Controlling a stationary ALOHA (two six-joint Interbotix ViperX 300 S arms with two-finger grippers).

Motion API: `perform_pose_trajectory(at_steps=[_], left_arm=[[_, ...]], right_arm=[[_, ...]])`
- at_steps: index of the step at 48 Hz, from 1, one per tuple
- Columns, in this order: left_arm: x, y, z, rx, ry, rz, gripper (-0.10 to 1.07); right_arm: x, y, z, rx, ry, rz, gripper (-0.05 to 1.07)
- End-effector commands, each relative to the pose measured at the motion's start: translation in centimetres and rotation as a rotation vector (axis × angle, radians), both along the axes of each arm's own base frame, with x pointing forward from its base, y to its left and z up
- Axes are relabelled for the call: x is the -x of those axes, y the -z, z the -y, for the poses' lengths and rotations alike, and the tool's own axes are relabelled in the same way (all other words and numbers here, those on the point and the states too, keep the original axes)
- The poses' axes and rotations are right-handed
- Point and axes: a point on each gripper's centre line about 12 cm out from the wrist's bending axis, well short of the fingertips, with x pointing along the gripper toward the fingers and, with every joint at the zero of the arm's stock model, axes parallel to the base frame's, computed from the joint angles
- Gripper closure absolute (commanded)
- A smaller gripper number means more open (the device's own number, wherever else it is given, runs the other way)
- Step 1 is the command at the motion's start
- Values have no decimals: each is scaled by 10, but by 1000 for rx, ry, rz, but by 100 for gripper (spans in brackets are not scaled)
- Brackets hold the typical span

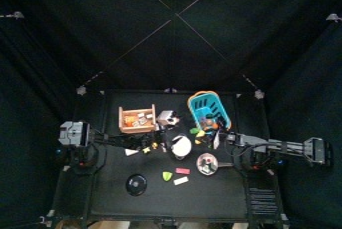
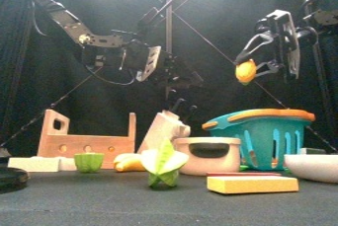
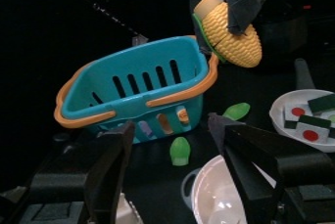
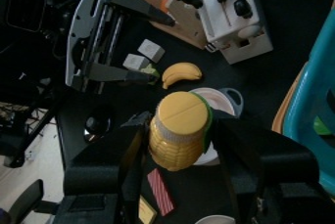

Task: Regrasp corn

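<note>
Right wrist view shows the right claw closed around the corn, a small bright yellow ridged toy cob with a pale yellow cut end, its two black jaws pressing on opposite sides of the cob's lower half. The cob's long axis runs across the jaws, with the pale yellow end turned up toward the wrist camera. In the front view the right claw hangs high in the air on the right side, above the teal slatted plastic basket with an orange rim and handle, and the corn shows as a yellow lump between the jaws, well clear of the black tabletop. In the left wrist view the corn hangs tilted, its lower rounded end pointing down and away from the basket, which lies beneath and to one side of it without touching. The left claw stands wide open with nothing between its jaws, held in the air near the middle of the scene, level with the corn but well apart from it. In the top view the right claw sits just beside the basket.
</note>
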Motion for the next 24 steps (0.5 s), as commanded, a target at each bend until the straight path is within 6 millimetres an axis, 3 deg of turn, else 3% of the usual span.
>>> perform_pose_trajectory(at_steps=[1, 9, 17, 24], left_arm=[[10, -22, -5, 121, -57, 58, 3], [32, -32, 8, 259, 43, -58, 2], [52, -37, 24, 33, 216, -148, 2], [66, -44, 27, -48, 244, -64, 2]], right_arm=[[-5, -16, 1, 4, 0, 52, 40], [-13, -34, -4, 39, -31, 115, 40], [-26, -44, -18, 193, -150, 154, 40], [-40, -43, -39, 367, -313, 156, 40]])
